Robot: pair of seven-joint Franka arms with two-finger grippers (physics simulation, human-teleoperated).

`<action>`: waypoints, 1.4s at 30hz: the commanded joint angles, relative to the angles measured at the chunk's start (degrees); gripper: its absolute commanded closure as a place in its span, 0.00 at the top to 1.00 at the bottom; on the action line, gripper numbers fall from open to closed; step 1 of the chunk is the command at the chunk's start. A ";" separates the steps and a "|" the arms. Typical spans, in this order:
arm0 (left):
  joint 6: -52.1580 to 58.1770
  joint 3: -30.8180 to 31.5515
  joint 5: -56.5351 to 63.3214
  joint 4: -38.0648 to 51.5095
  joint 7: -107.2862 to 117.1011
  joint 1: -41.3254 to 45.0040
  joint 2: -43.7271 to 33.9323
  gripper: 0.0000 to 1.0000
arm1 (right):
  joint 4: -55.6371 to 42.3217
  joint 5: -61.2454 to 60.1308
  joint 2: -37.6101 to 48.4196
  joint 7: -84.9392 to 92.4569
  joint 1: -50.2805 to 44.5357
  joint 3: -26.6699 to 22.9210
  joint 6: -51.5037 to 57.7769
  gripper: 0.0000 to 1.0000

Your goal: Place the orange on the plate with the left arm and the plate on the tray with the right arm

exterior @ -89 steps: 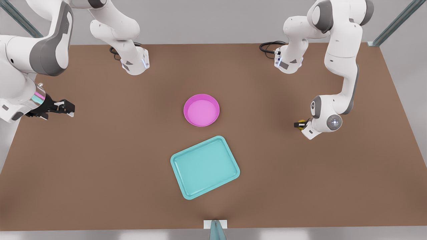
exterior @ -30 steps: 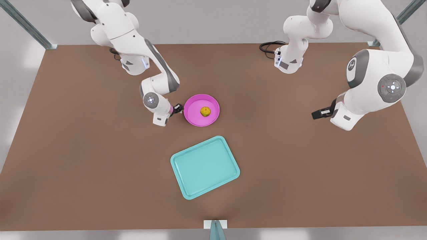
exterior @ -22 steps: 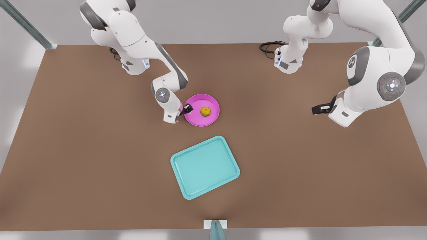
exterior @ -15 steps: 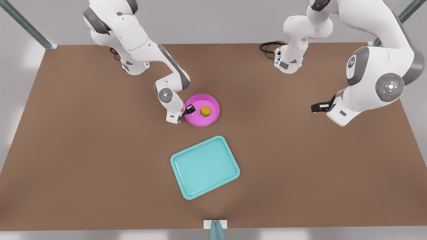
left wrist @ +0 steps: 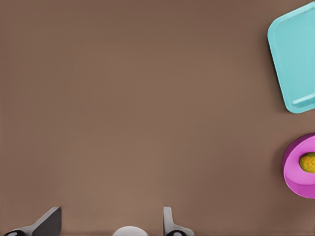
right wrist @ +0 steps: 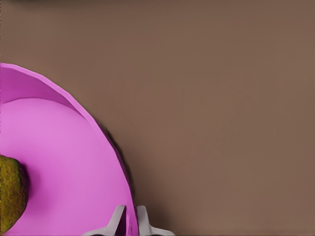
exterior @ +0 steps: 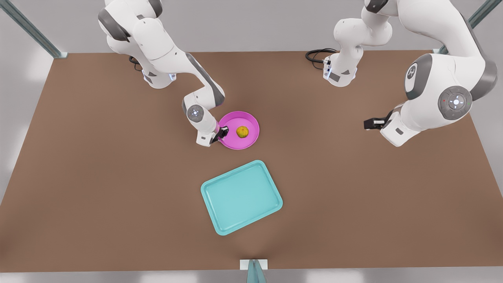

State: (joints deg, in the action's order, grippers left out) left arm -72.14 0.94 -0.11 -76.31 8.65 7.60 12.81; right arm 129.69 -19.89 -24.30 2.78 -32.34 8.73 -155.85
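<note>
The right gripper (exterior: 222,133) is down at the plate (exterior: 245,140), w/ its fingers (right wrist: 118,222) pinched together on the rim at the plate's 9 o'clock edge in the front view; in the right wrist view one finger sits inside the rim & the other outside, the pink wall between them. That arm reaches in from its base at the table's far edge, on the front view's left, elbow bent, wrist angled down toward the plate. The orange (exterior: 242,132) lies on the plate, a bit toward 3 o'clock of its center, apart from the fingers. The left gripper (exterior: 371,124) hangs above bare table well off at the plate's 3 o'clock, fingers (left wrist: 48,223) spread wide w/ nothing between them; its arm is folded up high, the big wrist joint facing the camera. The tray (exterior: 220,220) lies flat at the plate's 6 o'clock, near but not touching, turned at a slant to the table edges. The table (exterior: 98,177) is a plain brown surface; grey walls behind, metal frame struts at the far corners, and black cables coiled by both arm bases.
</note>
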 commanded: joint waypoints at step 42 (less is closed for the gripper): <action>0.68 0.91 0.03 0.02 -1.01 -0.04 0.11 1.00 | -42.68 -6.83 -18.32 -2.69 11.60 -2.58 4.94 1.00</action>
State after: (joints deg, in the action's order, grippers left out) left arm -71.54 1.84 -0.12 -76.34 7.46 7.56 12.94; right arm 86.84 -26.81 -42.65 1.10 -20.74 6.19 -151.39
